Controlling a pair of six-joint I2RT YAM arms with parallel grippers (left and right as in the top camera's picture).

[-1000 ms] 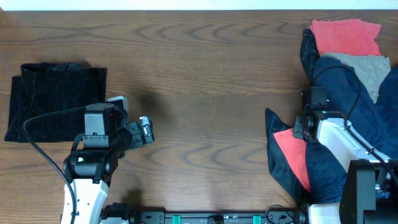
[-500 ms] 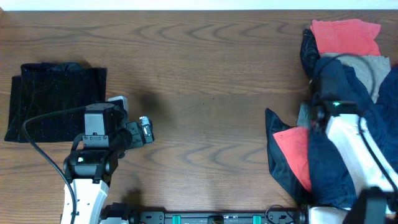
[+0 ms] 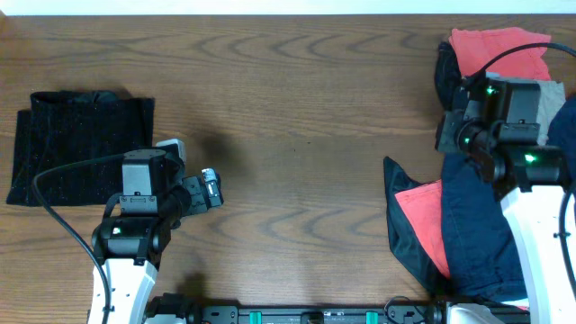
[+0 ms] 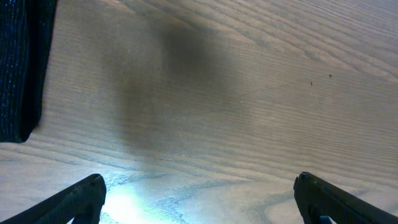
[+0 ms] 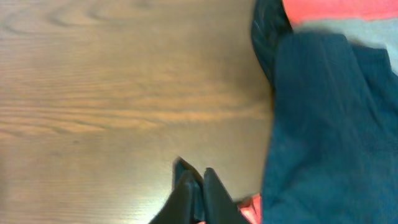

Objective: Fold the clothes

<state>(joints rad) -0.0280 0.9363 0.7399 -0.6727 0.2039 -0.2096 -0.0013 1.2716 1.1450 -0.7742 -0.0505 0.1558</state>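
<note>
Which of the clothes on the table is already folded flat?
The black garment on the left side, a neat flat rectangle lying alone. The red cloth, beige cloth and navy cloth on the right lie heaped and crumpled.

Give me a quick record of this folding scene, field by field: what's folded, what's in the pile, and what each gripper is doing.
Folded: one black garment, lying flat at the left end of the table
Unfolded pile: right end of the table; navy garment, red cloth and grey cloth heaped together
Left gripper: open, nothing between the fingers, over wood just right of the black garment
Right gripper: fingers together, nothing seen between them, at the pile's left edge
</note>
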